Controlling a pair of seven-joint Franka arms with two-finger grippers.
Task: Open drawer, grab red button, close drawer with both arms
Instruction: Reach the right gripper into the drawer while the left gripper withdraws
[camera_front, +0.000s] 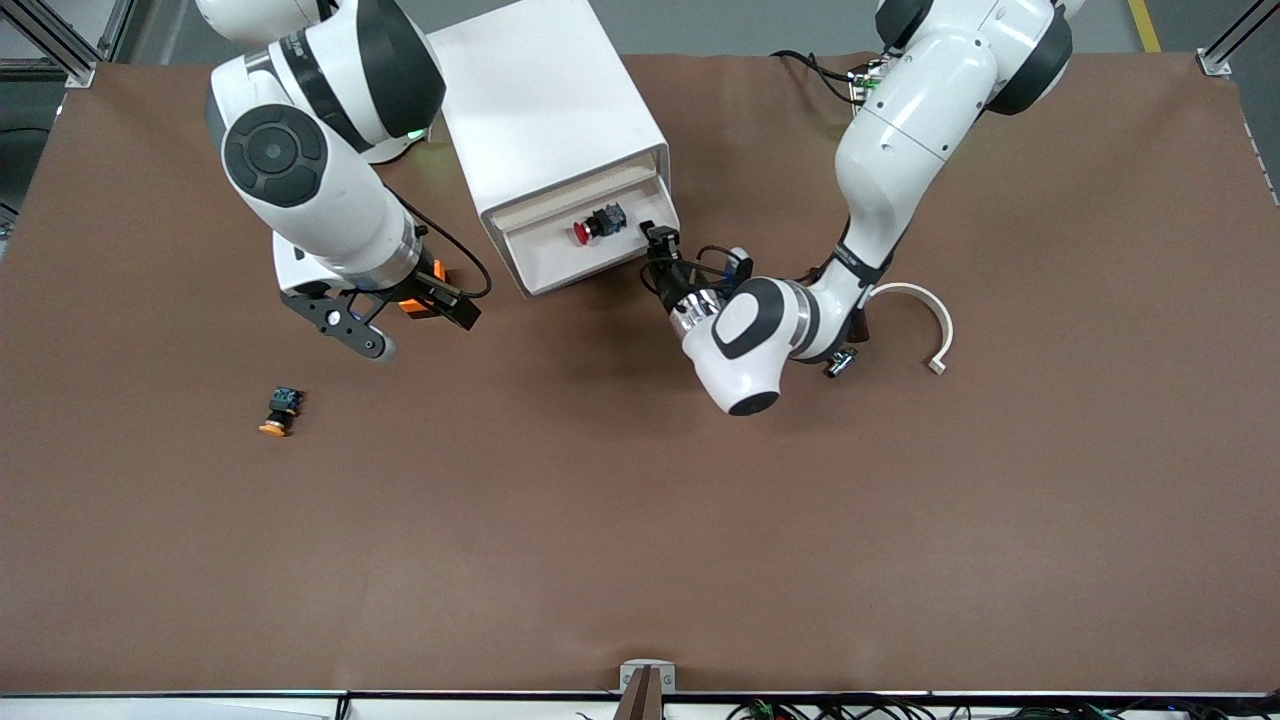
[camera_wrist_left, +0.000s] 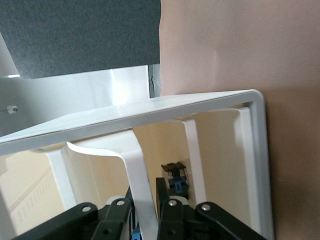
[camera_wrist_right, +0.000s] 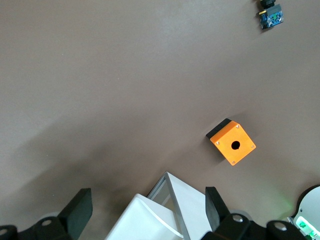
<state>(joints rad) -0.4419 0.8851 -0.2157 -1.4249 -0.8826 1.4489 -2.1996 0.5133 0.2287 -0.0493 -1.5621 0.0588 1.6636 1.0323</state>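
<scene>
Button (camera_front: 598, 224) in open drawer (camera_front: 570, 262), no readable writing

Looked like a robotics lab: brown-covered counter (camera_front: 640, 520), aluminium frame posts (camera_front: 60, 45) at corners, loose cables (camera_front: 860, 708) along the edge, grey floor.

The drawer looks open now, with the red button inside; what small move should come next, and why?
Probably the right gripper should move over the drawer toward the button. Its fingers are open and empty, the button lies exposed, and the left gripper is letting go of the drawer front.
</scene>
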